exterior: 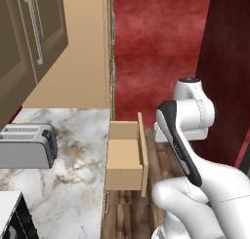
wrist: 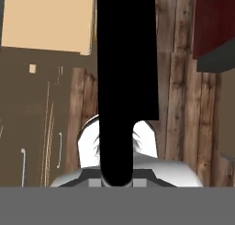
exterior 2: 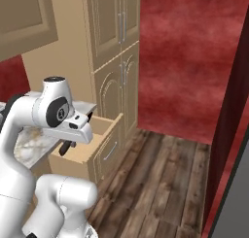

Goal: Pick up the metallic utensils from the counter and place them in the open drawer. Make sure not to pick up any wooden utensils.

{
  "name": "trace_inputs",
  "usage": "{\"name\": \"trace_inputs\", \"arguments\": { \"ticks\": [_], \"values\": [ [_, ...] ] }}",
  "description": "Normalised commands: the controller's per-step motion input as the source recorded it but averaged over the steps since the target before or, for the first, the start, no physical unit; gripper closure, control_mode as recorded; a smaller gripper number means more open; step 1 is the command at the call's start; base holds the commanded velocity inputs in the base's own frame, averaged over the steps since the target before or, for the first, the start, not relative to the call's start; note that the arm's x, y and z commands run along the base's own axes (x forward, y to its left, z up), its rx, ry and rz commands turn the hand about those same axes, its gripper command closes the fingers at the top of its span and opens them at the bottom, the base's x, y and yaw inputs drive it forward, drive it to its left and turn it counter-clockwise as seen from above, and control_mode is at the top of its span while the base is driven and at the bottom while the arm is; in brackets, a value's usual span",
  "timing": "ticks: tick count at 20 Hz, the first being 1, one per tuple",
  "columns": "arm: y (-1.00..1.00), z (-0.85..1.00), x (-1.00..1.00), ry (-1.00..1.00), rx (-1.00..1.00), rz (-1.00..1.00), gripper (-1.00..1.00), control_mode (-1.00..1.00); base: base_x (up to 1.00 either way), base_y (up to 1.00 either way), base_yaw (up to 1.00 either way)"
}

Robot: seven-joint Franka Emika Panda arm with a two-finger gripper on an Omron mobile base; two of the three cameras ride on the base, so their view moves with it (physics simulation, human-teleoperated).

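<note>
While no writing shows, pincer (exterior 2: pixel 66 147) grips black knife (wrist: pixel 124 81)

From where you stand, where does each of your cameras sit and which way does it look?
Left base view: behind the arm, left side, facing counter, toaster and open drawer; arm at right.
Right base view: behind, right side, facing the drawer; arm at left.
Hand view: on the hand, looking down past the held knife at the floor.
Base views share drawer and arm.
</note>
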Motion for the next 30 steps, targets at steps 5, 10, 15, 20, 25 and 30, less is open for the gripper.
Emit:
{"name": "trace_inputs", "arguments": {
  "ticks": [5,10,15,20,25,30],
  "values": [
    [0.40,-0.13,0.61,0.00,0.00,0.00,1.00,-1.00,0.00,0.00,0.00],
    [0.41,-0.18,0.74,0.00,0.00,0.01,1.00,-1.00,0.00,0.00,0.00],
    [0.26,-0.35,0.88,0.00,0.00,0.01,1.00,-1.00,0.00,0.00,0.00],
    [-0.02,-0.48,0.64,0.01,0.00,0.00,1.00,-1.00,0.00,0.00,0.00],
    [0.00,-0.45,0.79,0.00,0.00,-0.02,1.00,-1.00,0.00,0.00,0.00],
    [0.00,-0.63,0.79,0.03,0.00,0.00,1.00,-1.00,0.00,0.00,0.00]
  ]
}}
